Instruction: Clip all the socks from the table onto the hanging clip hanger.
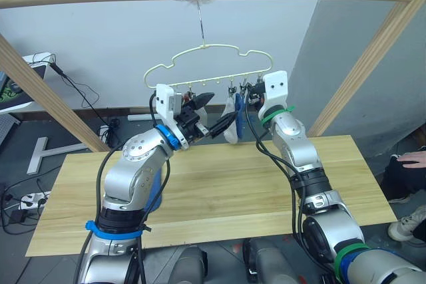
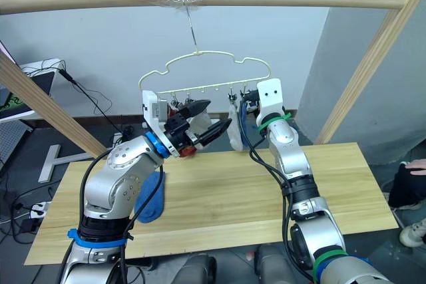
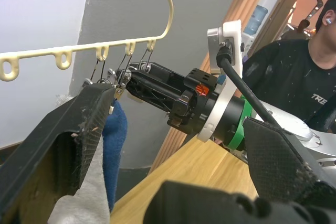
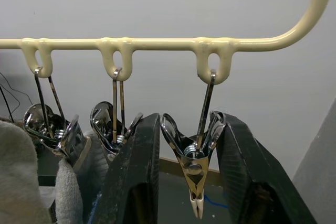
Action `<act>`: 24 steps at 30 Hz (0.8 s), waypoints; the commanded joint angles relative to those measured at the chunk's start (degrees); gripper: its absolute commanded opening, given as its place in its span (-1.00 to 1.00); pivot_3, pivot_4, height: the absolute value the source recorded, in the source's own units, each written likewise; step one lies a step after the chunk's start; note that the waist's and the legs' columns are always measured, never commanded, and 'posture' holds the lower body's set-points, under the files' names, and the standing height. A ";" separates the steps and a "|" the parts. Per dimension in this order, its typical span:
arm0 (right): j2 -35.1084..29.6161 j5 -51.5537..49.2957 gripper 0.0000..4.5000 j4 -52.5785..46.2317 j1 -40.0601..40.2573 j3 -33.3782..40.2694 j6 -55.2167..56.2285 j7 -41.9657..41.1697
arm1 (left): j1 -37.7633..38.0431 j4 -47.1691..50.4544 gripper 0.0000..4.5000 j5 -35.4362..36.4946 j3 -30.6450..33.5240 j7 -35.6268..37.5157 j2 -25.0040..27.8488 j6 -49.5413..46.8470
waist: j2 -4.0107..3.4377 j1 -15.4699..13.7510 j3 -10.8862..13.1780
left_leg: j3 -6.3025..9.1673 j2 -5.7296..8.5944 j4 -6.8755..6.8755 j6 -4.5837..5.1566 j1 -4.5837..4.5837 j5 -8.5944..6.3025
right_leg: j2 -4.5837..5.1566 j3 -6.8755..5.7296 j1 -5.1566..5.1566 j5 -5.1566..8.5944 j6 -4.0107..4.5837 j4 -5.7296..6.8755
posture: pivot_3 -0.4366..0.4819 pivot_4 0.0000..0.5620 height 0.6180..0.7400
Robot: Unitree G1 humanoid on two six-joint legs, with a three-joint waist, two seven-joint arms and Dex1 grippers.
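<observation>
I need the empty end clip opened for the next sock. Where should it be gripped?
Squeeze the end clip across its two flared upper wings, coming straight on as the right gripper does, one finger per side. It hangs upright, tips down and shut.

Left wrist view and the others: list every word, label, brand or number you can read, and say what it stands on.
"TRE": white letters on the black shirt of a person behind the right hand.
Screen at the edge of the left eye view: too small to read.
No other text is legible.
</observation>
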State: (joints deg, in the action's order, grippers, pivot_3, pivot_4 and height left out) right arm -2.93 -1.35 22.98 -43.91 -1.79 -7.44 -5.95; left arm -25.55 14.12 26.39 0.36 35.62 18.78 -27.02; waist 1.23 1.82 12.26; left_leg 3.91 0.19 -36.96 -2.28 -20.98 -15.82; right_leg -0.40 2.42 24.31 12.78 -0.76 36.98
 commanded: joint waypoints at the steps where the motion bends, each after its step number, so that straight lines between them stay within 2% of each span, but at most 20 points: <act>1: 0.13 0.09 -0.32 -0.89 -2.09 0.71 1.70 0.44 | -1.30 2.29 1.00 0.43 0.32 0.13 0.28 1.10 | 0.00 0.00 0.00 | 0.00 0.00 0.00 0.00 0.00 0.00 | 0.00 0.00 0.00 0.00 0.00 0.00 | 0.07 -0.36 1.00; 24: 0.87 -1.20 -0.32 -0.88 -2.59 1.75 1.32 -0.09 | -1.87 2.14 1.00 0.35 0.49 -0.27 0.07 1.31 | 0.00 0.00 0.00 | 0.00 0.01 0.00 0.00 0.00 0.00 | 0.00 -0.01 0.00 -0.15 0.24 0.01 | 0.07 -0.35 1.00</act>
State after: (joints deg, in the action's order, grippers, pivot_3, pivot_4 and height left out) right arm -2.11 -1.72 22.98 -44.59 -1.02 -6.93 -6.04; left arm -26.56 14.12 26.39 0.36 35.53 18.77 -26.97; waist 1.23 1.82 12.26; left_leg 3.91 0.20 -36.97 -2.28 -20.98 -15.82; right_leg -0.40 2.40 24.31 12.63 -0.52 36.99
